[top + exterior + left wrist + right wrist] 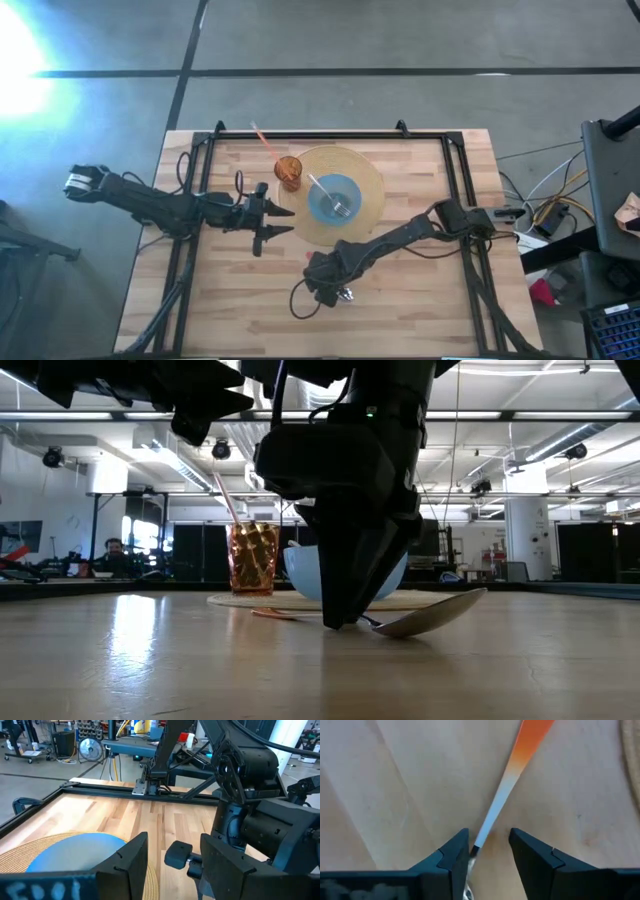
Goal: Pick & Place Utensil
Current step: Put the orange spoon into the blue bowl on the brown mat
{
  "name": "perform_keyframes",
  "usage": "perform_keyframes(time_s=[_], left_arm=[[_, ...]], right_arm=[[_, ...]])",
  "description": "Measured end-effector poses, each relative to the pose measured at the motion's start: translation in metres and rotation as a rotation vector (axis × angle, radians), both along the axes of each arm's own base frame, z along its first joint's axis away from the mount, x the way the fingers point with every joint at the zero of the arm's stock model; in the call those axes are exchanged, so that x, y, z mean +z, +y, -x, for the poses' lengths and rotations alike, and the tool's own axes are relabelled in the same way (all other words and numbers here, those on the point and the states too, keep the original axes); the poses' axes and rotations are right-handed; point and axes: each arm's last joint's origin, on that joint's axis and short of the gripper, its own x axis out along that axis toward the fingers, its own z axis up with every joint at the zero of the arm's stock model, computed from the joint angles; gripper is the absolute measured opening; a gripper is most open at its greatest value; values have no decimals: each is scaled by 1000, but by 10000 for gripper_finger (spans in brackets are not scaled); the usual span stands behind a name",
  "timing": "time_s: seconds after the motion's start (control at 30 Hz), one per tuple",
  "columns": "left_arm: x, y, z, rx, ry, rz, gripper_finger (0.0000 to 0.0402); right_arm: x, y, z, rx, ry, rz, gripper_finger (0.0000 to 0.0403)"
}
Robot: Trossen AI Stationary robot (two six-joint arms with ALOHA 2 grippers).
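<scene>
One round woven straw placemat (368, 205), one blue ceramic bowl (322, 205), one amber textured glass tumbler (253, 559) holding one straw (266, 140), one metal fork (328, 195), one metal spoon with an orange-and-white handle (430, 614).

A wooden table (420, 290) bears a woven placemat (368, 205) and spoon (425, 617).

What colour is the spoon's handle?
The metal spoon's handle fades orange to white; right wrist view.

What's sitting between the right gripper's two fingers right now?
The spoon's thin handle lies between the right gripper's open fingers, over bare wooden table, seen in the right wrist view.
</scene>
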Motion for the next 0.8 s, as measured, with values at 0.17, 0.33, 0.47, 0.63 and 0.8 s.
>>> perform_keyframes(time_s=[0.17, 0.33, 0.47, 0.63, 0.8], left_arm=[[0, 0, 0, 0, -1, 0, 174], [0, 0, 0, -1, 0, -6, 174], [0, 0, 0, -1, 1, -7, 175], [0, 0, 0, -1, 1, -8, 175], [0, 0, 0, -1, 1, -8, 174]], right_arm=[[-3, -2, 2, -31, 5, 22, 107], [-4, -3, 3, -39, 8, 39, 63], [-5, -3, 3, -8, 12, 51, 29], [-5, -3, 4, 37, 17, 61, 15], [0, 0, 5, 81, 6, 67, 14]])
